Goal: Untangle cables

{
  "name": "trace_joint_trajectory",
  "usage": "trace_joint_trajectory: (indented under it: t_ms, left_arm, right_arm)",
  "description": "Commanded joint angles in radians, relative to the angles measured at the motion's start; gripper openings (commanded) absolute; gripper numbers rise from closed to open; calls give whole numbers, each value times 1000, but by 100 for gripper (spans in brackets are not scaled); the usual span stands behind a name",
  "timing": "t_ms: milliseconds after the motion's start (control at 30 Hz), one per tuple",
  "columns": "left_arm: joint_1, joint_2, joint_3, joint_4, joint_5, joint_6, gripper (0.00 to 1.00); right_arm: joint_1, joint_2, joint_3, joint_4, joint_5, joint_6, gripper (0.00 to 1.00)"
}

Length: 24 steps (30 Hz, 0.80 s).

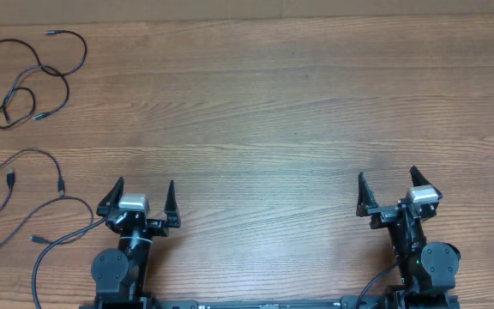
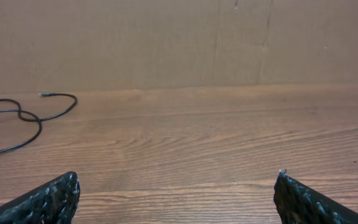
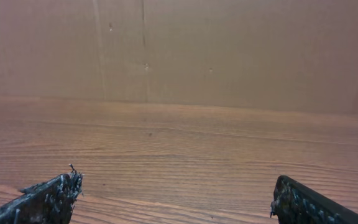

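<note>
**At the table's far-left edge: cables loose, both grippers open**

Overhead view: at your left you see the cables [image 1: 85, 53], thin black cords lying in open loops on the wooden table [image 1: 273, 103]. One group curls near the top-left corner. A second group sprawls below it, running off the left edge, with small plug ends showing. The left gripper [image 1: 144, 184] sits at the near edge, fingers spread wide, nothing between them. It is near the lower loops but apart from them. The right gripper [image 1: 387, 174] is likewise spread and empty, well apart from every cord.

Left wrist view: the left gripper [image 2: 176, 177] shows only its two dark fingertips at the bottom corners, wide apart, with wood grain between. A cable [image 2: 40, 127] loops at the left, its plug end lying near the cardboard wall [image 2: 166, 43].

Right wrist view: the right gripper [image 3: 178, 177] is spread the same way, holding nothing. You see table and a cardboard wall [image 3: 229, 50] ahead.
</note>
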Motion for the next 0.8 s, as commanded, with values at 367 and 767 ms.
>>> trace_joint_trajectory:
  t_ms: [367, 767]
  left_arm:
    - [6, -10, -5, -13, -74, -14, 100]
    - [3, -10, -5, -8, -50, 5, 100]
  right_arm:
    - [-2, -10, -10, 3, 8, 0, 100]
    - [-2, -10, -10, 3, 8, -1, 100]
